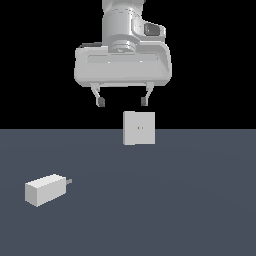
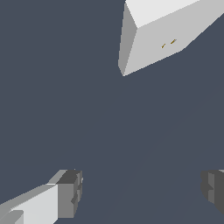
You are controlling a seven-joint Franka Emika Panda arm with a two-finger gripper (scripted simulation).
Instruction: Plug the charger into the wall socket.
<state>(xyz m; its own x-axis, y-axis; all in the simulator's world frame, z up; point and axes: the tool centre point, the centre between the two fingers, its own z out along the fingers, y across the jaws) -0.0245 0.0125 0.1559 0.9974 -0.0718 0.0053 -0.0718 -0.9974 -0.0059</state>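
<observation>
I have the hand (image 1: 122, 102) high in the upper middle of the exterior frame, its 2 fingers spread wide and nothing between them, so it is open and empty. In the wrist view I see the same thing: 1 fingertip (image 2: 70, 192) and its partner at the opposite lower corner, with bare bench (image 1: 190, 200) between.

The charger (image 1: 46, 189) lies on the bench in the lower left of the exterior frame, well apart from the hand, its short grey prongs pointing toward the exterior view's right. The wall socket (image 1: 139, 128) stands upright near the frame's centre, just below the fingertips as pictured, its 2 small yellowish holes facing the camera. The wrist view shows the socket (image 2: 157, 43) too, but not the charger.

By my reading, nothing of the job is done yet: the charger is ungrasped and unplugged. I have left the reach over to it, the grasp, the lift, lining the prongs up with the holes, and the push in.
</observation>
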